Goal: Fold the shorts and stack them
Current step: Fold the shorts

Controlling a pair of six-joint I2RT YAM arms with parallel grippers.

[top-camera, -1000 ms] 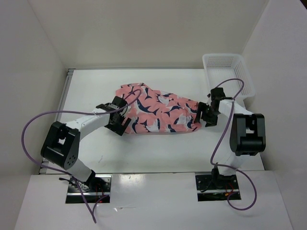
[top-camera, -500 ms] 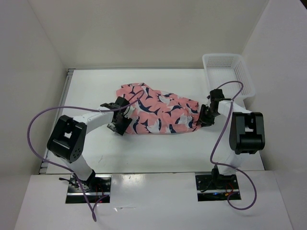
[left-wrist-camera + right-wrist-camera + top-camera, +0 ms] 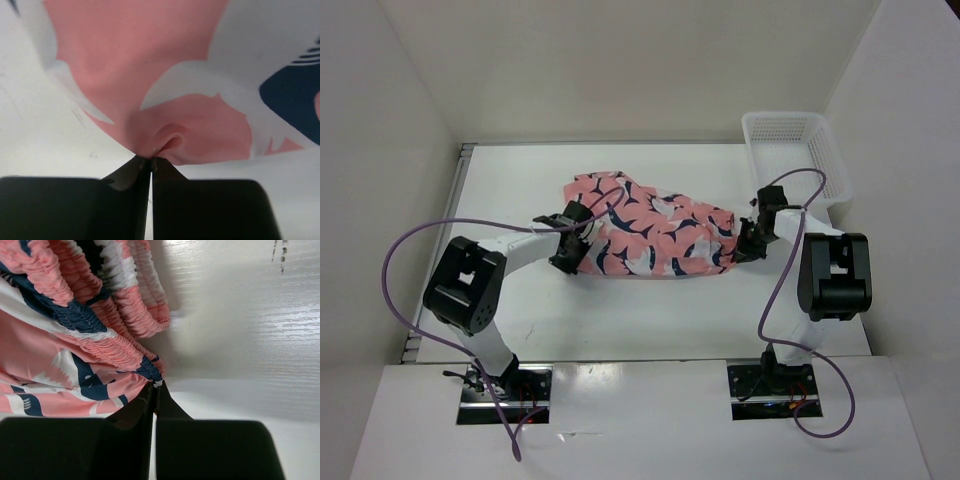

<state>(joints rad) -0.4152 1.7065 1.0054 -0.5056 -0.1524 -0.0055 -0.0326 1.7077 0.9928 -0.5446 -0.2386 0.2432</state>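
The salmon-pink shorts (image 3: 655, 232) with navy and white whale shapes lie rumpled across the middle of the white table. My left gripper (image 3: 578, 258) sits at their near-left hem. In the left wrist view it (image 3: 150, 159) is shut, pinching a fold of the pink cloth (image 3: 170, 125) at its tips. My right gripper (image 3: 738, 246) is at the right end, by the gathered waistband. The right wrist view shows it (image 3: 156, 385) shut on the elastic waistband edge of the shorts (image 3: 100, 335).
A white mesh basket (image 3: 798, 152) stands at the back right corner of the table (image 3: 660, 310). White walls close in the table on three sides. Purple cables loop from both arms.
Both grippers have gone from open to shut on the edges of the shorts. The left arm has slid right toward the cloth; the right gripper has stayed at the waistband.
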